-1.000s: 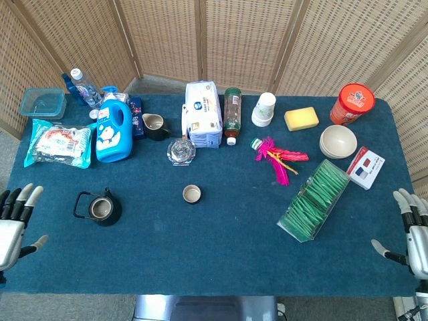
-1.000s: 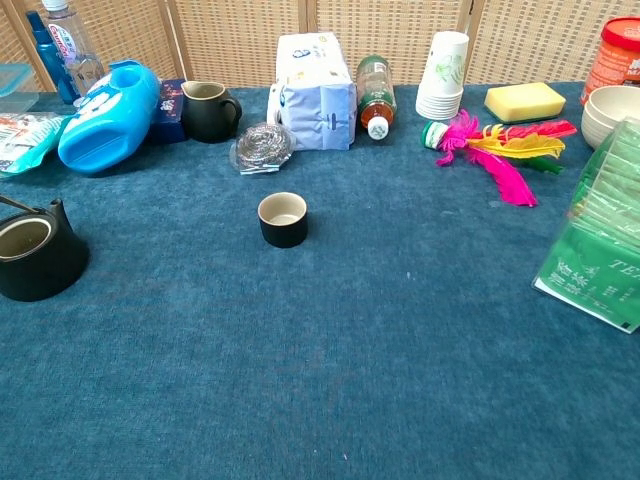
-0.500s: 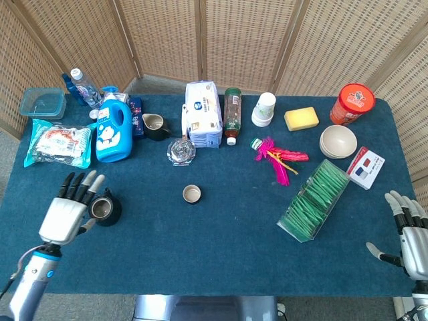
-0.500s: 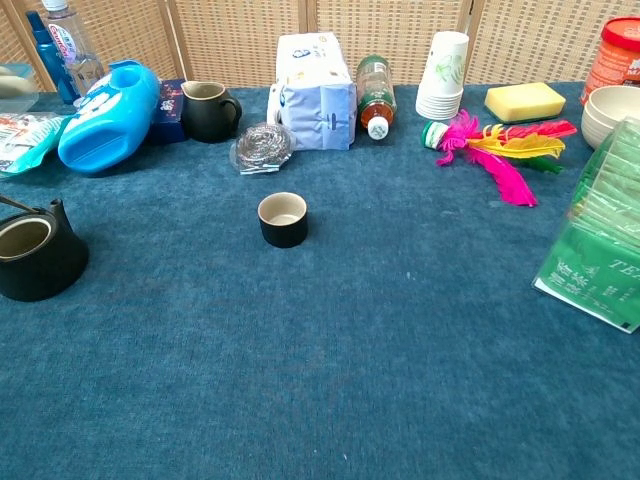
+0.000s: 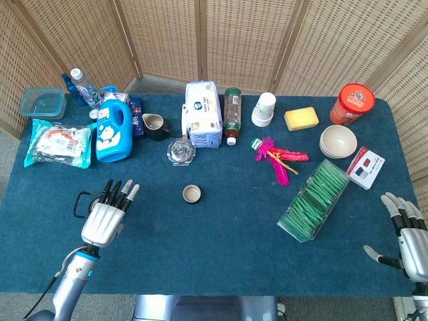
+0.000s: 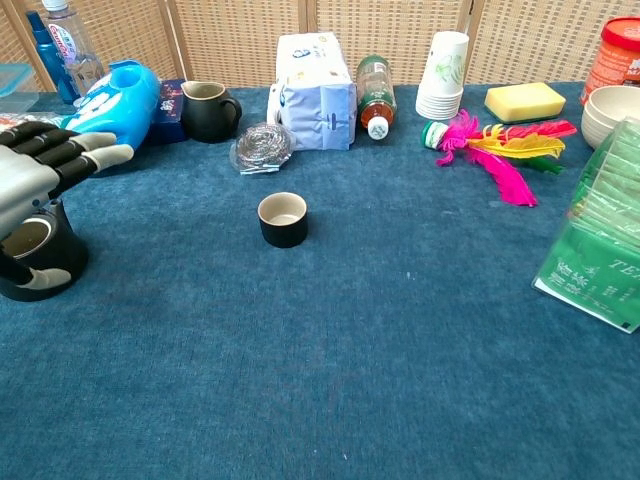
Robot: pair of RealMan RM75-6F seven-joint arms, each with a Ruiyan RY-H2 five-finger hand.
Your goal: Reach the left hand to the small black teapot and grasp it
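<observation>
The small black teapot (image 6: 45, 262) stands at the table's left, near the front. In the head view my left hand (image 5: 105, 219) covers its body, and only the wire handle (image 5: 76, 202) shows to the hand's left. In the chest view the left hand (image 6: 38, 165) hovers over the pot's open top with its fingers stretched out and apart, and the thumb (image 6: 36, 281) lies low in front of the pot. The fingers are not closed on it. My right hand (image 5: 406, 233) stays open, holding nothing, at the table's front right corner.
A small black cup (image 5: 192, 194) stands to the right of the teapot. Behind the teapot are a blue detergent bottle (image 5: 114, 130), a snack bag (image 5: 59, 142) and a dark pitcher (image 5: 155, 126). A box of green tea packets (image 5: 314, 199) lies on the right.
My left hand has come in from the table's left edge, moving rightward, and now covers the teapot from above. The right hand has drifted slightly lower.
</observation>
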